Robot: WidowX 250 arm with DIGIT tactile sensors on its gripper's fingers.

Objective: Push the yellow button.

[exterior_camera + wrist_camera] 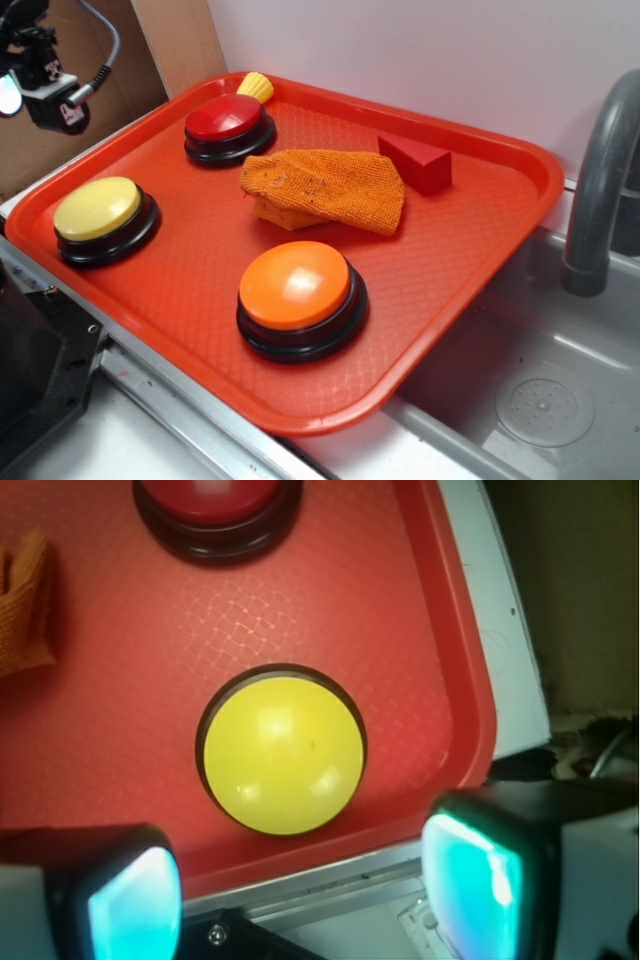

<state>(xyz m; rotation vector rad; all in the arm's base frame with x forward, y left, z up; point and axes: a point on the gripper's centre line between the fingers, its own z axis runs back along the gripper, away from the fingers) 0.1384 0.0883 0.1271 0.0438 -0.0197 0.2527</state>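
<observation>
The round pale-yellow domed button on a black base [282, 753] sits near the left edge of the red plastic tray [470, 270]. The gripper [300, 890] hangs above it, spread wide and holding nothing.

Lighting: bright, even, overhead. Glare: soft highlights on my yellow button [282, 754] and orange button [296, 284]. Shadows: faint. Focus: my fingertips [472, 888] blurred, glowing cyan; exterior view slightly soft.

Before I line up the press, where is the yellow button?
Exterior view: yellow button at the tray's left edge, red button behind, orange button to the right.
</observation>
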